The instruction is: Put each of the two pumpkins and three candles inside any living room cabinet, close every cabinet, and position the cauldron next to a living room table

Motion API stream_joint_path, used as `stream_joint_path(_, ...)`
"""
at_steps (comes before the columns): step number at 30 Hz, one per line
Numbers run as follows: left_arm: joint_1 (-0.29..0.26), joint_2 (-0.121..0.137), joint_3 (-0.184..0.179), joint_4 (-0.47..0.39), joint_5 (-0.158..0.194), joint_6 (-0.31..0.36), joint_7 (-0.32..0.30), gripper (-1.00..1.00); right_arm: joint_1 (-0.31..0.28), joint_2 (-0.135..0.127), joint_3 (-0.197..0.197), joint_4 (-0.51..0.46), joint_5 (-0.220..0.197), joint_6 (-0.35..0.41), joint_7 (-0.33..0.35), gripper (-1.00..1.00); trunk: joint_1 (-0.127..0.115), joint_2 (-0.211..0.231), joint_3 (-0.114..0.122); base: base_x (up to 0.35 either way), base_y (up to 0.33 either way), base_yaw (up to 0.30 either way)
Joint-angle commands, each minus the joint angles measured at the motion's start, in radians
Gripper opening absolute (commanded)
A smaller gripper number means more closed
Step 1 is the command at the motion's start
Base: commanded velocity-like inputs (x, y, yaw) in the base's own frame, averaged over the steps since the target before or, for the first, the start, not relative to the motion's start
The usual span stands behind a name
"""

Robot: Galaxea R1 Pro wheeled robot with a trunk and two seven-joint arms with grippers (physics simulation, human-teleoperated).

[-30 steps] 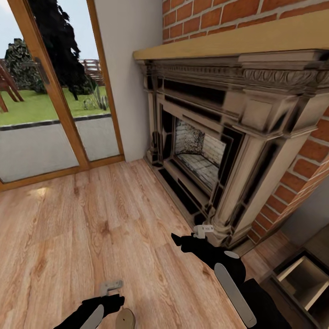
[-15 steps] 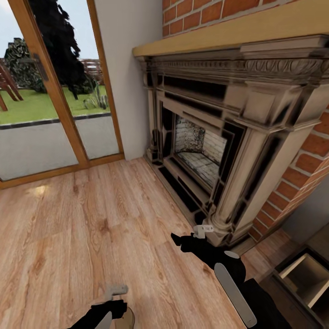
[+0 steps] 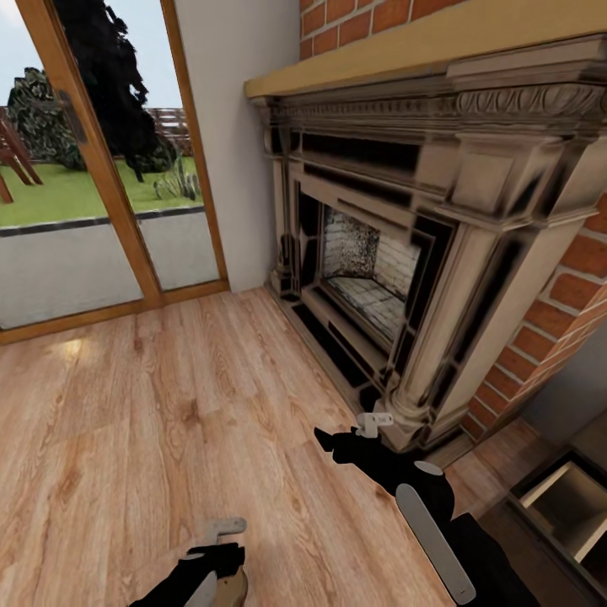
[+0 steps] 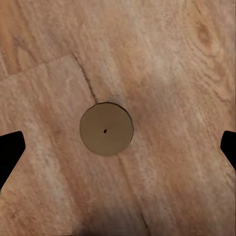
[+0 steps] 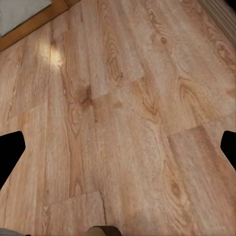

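A candle (image 4: pixel 106 129), seen from above as a round tan disc with a dark wick dot at its centre, stands on the wooden floor (image 3: pixel 169 405) directly below the left gripper (image 4: pixel 118 147); in the left wrist view it sits between the two dark fingertips, which lie far apart at the frame's opposite edges, so the jaws are spread wide and touch nothing; in the head view the same candle (image 3: pixel 232 588) shows as a tan shape at the bottom edge, just beside the left gripper (image 3: pixel 221 539); the right gripper (image 3: pixel 371 424) hangs over bare floorboards close to the base of the fireplace (image 3: pixel 405 253); in the right wrist view its fingertips also lie at opposite edges, jaws wide apart and empty, with the candle's top (image 5: pixel 103 231) at the frame's edge; the fireplace is a carved pale surround under a wooden mantel against a red brick wall (image 3: pixel 548 329); a glass door (image 3: pixel 84 169) with an orange wooden frame shows a lawn and trees outside; a dark open box-like unit (image 3: pixel 565 514) sits at the lower right corner.
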Motion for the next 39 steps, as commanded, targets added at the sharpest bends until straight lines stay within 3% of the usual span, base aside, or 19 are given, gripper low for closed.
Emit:
stream_joint_path(1,-0.001,-0.001,-0.008,0.004,0.006,-0.030,0.010,1.00,-0.001,-0.001,0.002,-0.002,-0.010,0.003,-0.009,1.00,0.004,-0.008,-0.004,0.000,0.000,0.000)
stream_joint_path(6,-0.001,-0.018,-0.011,0.061,0.000,-0.116,0.010,1.00,-0.001,-0.001,0.006,-0.004,-0.010,0.005,-0.009,1.00,0.023,-0.043,-0.020,0.000,0.000,0.000)
stream_joint_path(14,-0.001,-0.027,-0.011,0.078,-0.001,-0.127,0.010,1.00,-0.001,0.000,0.026,-0.029,-0.022,0.032,-0.009,1.00,0.054,-0.099,-0.045,0.000,0.000,0.000)
stream_joint_path(19,-0.001,-0.027,-0.011,0.089,0.002,-0.131,0.010,1.00,-0.001,-0.001,0.032,-0.033,-0.077,0.034,-0.008,1.00,0.073,-0.134,-0.060,0.000,0.000,0.000)
stream_joint_path(23,-0.001,-0.027,-0.012,0.095,0.002,-0.131,0.010,1.00,-0.001,-0.001,0.033,-0.033,-0.093,0.035,-0.004,1.00,0.088,-0.162,-0.073,0.000,0.000,0.000)
stream_joint_path(29,-0.001,-0.027,-0.012,0.097,0.001,-0.133,0.010,1.00,-0.001,-0.001,0.032,-0.033,-0.096,0.038,0.097,1.00,0.111,-0.204,-0.092,0.000,0.000,0.000)
stream_joint_path(39,-0.023,-0.017,-0.010,0.085,-0.003,-0.131,0.009,1.00,-0.001,-0.001,0.031,-0.033,-0.098,0.043,0.160,1.00,0.149,-0.274,-0.123,0.000,0.000,0.000)
